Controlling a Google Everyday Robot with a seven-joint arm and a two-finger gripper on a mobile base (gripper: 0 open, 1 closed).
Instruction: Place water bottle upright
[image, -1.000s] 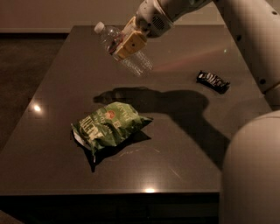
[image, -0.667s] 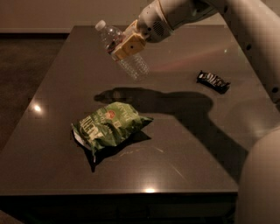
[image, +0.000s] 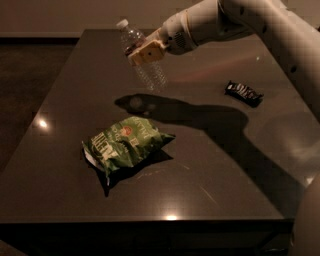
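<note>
The dark shiny table (image: 225, 165) lay under the gripper, with a clear gap of air between them. The white robot arm (image: 240, 20) reached in from behind the gripper and threw a long shadow on the tabletop.

The green chip bag (image: 125, 145) lay flat, lower than the gripper and closer to the camera. The water bottle (image: 152, 75) was up in the air, not touching the table. It leaned over, with its white cap higher than the gripper and its bottom end hanging below it. The gripper (image: 145, 52) was squeezed tight around the middle of the bottle. The small dark candy bar (image: 243, 93) lay well off to the arm's side of the gripper.

Here is what could have gone wrong, I think. The bottle was leaning, so if it were let go like that, only an edge of its bottom would land and it would likely tip over and roll. If it were let go up in the air, it could bounce and fall on its side. The bottle was thin and bumpy, so it might have slipped or turned in the grip. If it came down too close to the chip bag, it could have landed on it and wobbled.
</note>
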